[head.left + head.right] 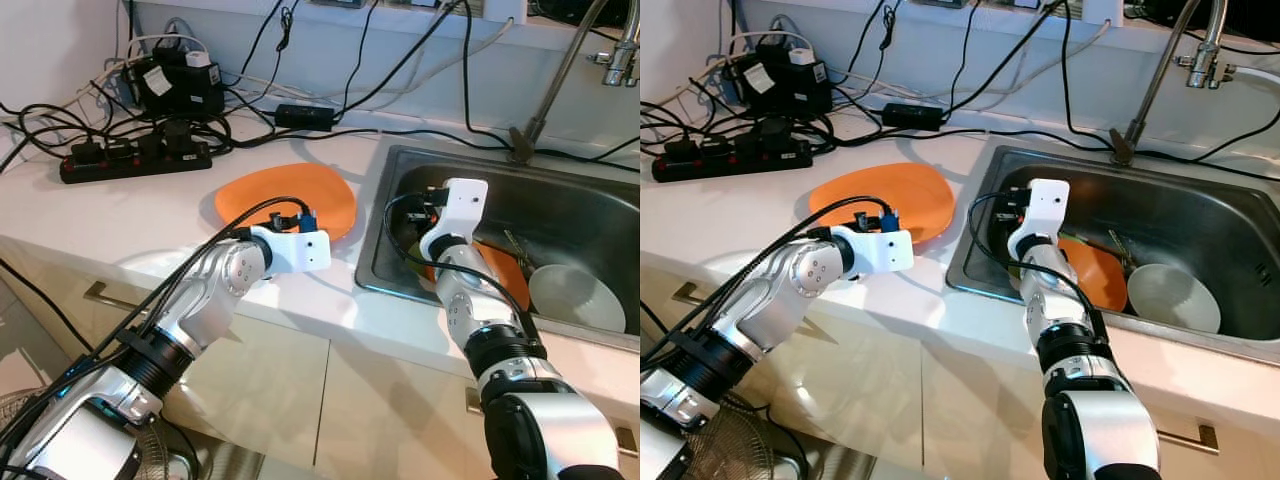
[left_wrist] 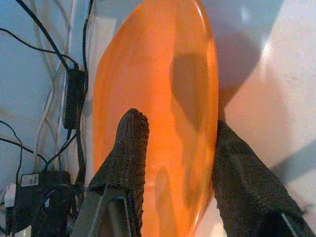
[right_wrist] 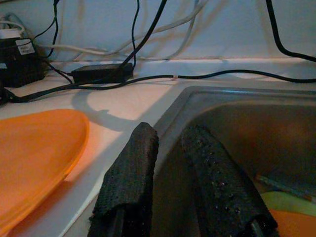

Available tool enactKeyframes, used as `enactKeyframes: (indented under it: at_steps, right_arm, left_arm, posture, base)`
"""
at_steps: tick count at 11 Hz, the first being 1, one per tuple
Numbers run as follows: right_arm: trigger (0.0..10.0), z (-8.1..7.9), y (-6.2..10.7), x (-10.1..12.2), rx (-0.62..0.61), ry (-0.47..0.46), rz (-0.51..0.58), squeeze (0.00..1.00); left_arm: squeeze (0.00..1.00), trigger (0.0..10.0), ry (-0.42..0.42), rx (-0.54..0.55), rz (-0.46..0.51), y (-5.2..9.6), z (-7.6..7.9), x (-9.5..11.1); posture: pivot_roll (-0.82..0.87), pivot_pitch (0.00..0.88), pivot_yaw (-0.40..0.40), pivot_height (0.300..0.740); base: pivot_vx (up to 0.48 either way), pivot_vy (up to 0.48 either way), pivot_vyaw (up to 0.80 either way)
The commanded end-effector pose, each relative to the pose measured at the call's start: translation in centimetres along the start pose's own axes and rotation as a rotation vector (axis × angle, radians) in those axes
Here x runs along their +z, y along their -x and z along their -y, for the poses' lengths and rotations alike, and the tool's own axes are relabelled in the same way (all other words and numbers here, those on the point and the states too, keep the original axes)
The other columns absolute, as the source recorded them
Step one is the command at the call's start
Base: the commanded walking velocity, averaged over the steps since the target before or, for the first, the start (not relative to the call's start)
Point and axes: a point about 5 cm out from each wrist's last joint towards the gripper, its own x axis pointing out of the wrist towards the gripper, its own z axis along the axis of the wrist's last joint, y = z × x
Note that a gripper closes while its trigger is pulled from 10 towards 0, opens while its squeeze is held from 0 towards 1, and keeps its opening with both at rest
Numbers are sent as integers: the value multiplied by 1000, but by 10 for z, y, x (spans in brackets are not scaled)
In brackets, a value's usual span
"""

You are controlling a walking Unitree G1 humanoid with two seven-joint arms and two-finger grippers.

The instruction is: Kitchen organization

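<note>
The left end effector (image 2: 173,168) straddles the near rim of the orange plate (image 1: 290,195) lying flat on the counter (image 1: 120,215), fingers parted, apparently readying an edge grip. The right end effector (image 3: 170,180) hovers empty, fingers slightly apart, above the sink (image 1: 590,215) edge.

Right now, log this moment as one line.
left gripper: open, straddling orange plate on counter | right gripper: nearly closed, empty, above sink edge

White counter (image 1: 120,215) (orange plate (image 1: 300,195), power strip (image 1: 130,160))
</note>
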Motion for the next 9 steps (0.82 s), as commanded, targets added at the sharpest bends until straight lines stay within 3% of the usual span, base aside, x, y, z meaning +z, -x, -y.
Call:
enactKeyframes:
  at_steps: [1, 4, 5, 6, 9]
  right_arm:
    - [10000, 0, -1, 4, 1, 0, 15, 0]
    - [10000, 0, -1, 4, 1, 0, 15, 0]
    - [10000, 1, -1, 5, -2, 2, 14, 0]
    - [10000, 1, -1, 4, -3, 4, 11, 0]
    - [10000, 0, -2, 5, 1, 3, 11, 0]
  left_arm:
    - [0, 10000, 8, -133, -75, -6, 31, -15]
    - [0, 10000, 8, -133, -75, -6, 31, -15]
    - [0, 3137, 13, -139, -92, -12, 35, -17]
    - [0, 10000, 37, -130, -102, -15, 37, -17]
    - [0, 10000, 47, -121, -97, -17, 34, -16]
  posture:
    - [241, 4, -26, 740]
    - [241, 4, -26, 740]
    - [234, 4, -27, 740]
    - [238, 4, -29, 740]
    - [240, 2, -30, 740]
  base:
    - [0, 0, 0]
    - [0, 0, 0]
    - [0, 0, 0]
    - [0, 0, 0]
    - [0, 0, 0]
